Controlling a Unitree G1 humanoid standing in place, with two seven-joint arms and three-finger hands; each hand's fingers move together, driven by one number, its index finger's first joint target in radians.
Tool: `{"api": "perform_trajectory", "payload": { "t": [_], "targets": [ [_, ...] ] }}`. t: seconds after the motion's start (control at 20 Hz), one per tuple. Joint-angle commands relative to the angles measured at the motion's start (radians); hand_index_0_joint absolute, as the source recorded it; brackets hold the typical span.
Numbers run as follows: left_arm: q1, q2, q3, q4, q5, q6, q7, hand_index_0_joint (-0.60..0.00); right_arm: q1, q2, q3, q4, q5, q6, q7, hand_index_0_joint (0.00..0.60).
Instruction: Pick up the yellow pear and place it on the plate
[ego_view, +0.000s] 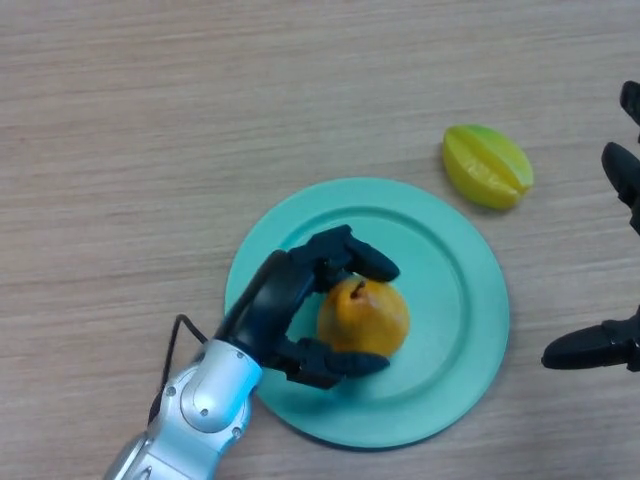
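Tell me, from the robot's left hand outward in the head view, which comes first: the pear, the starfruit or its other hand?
From the left hand:
1. Yellow pear, held in its curled fingers, over the teal plate.
2. Starfruit, on the table beyond the plate's upper right rim.
3. Right hand, at the view's right edge, farthest.

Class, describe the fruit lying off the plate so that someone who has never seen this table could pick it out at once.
Start at the round teal plate in the middle of the wooden table. Just beyond its upper right rim, on bare wood, lies the yellow-green starfruit. Its ridged, lobed shape sets it apart from the smooth yellow pear, which sits on the plate inside the left hand.
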Motion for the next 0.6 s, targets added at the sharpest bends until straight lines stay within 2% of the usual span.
{"api": "perform_trajectory", "payload": {
  "t": [0.05,0.1,0.15,0.2,0.25,0.3,0.45,0.6],
  "targets": [
    [-0.021,0.003,0.022,-0.056,0.007,-0.097,-0.004,-0.502,-0.016,-0.029,-0.056,-0.049,0.009,-0.116,-0.015,0.0],
    [-0.021,0.003,0.021,-0.052,0.01,-0.099,-0.002,-0.403,-0.018,-0.03,-0.056,-0.051,0.009,-0.113,-0.016,0.0],
    [-0.021,0.003,0.021,-0.041,0.03,-0.104,0.008,-0.253,-0.021,-0.032,-0.054,-0.054,0.005,-0.109,-0.017,0.0],
    [-0.022,0.003,0.023,-0.034,0.056,-0.106,0.017,-0.153,-0.021,-0.033,-0.053,-0.056,0.0,-0.109,-0.016,0.0],
    [-0.023,0.003,0.031,-0.023,0.117,-0.121,0.045,-0.016,-0.019,-0.029,-0.052,-0.057,-0.008,-0.117,-0.014,0.0],
    [-0.023,0.003,0.036,-0.019,0.136,-0.137,0.059,0.0,-0.019,-0.027,-0.051,-0.058,-0.007,-0.117,-0.015,0.0],
    [-0.013,0.003,0.074,-0.024,0.193,-0.167,0.084,0.0,-0.028,-0.03,-0.049,-0.077,0.006,-0.082,-0.022,0.0],
    [0.001,0.003,0.166,-0.087,0.185,-0.157,0.042,0.0,-0.025,-0.028,-0.039,-0.073,0.003,-0.088,-0.023,0.0]
  ]
}}
